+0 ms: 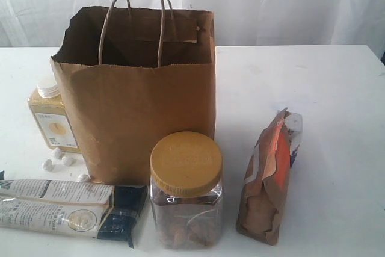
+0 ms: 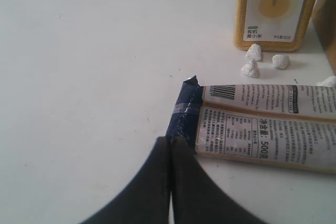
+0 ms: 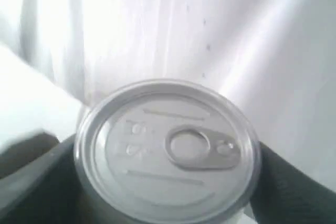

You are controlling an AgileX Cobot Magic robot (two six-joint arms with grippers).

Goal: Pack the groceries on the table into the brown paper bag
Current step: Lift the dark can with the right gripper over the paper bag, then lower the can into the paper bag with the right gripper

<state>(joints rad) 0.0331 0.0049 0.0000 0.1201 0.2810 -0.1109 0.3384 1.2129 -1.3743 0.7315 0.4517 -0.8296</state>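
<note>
Right fingers [image 3: 296,184] clasp the silver-topped can [image 3: 168,150] between them; left fingers [image 2: 152,192] pressed together beside the twin packet [image 2: 262,124].

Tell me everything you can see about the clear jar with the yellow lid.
The clear jar looks like plastic, squarish with rounded corners, closed by a wide mustard-yellow lid. Brown contents show through its wall. It stands upright near the front of the white table, before the brown paper bag, between the twin packet and the pouch. Nothing grips it; contact with the packet's dark end cannot be told.
</note>
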